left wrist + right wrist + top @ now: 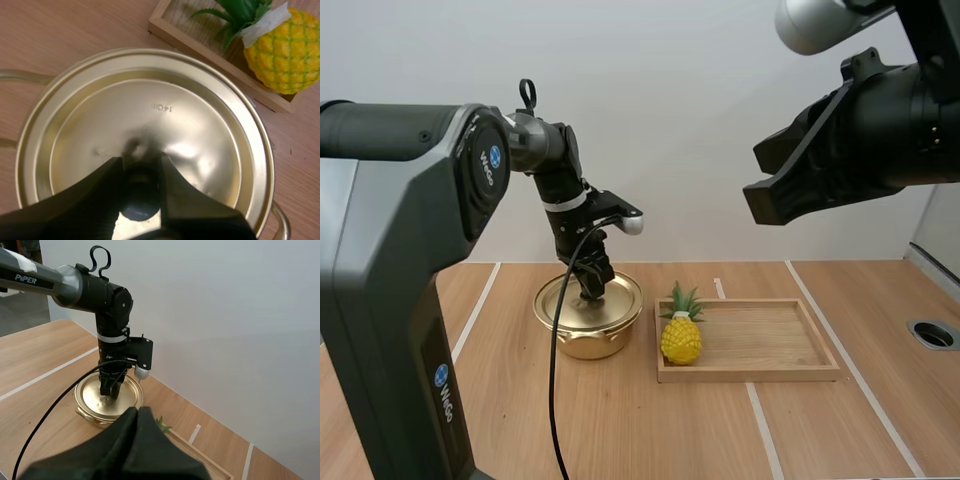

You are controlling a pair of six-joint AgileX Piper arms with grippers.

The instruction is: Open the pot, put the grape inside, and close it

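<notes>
The pot (pixel 588 340) is round, shallow and of polished gold-coloured metal. It stands on the counter (pixel 820 430) just left of the wooden tray (pixel 770 370). Its lid (pixel 568 302) is on, a smooth dished disc with stepped rings. The left tool (pixel 592 290) points straight down onto the lid's middle, its two black fingers pinching the small dark knob between their tips.

The left wrist view shows that grip from close by, with "14cm" stamped in the lid's sheen and a thin wire handle at the pot's side. A yellow plastic pineapple (pixel 681 338) with a diamond-patterned skin and green leaves lies on its side in the tray's left end, near the pot.

The right tool (pixel 137 412) hangs high and well apart from the pot, its fingers pressed together into one dark wedge holding nothing.

The counter is pale wood grain crossed by white tape lines, with a round metal-rimmed hole near its right edge. A plain white wall stands behind.
</notes>
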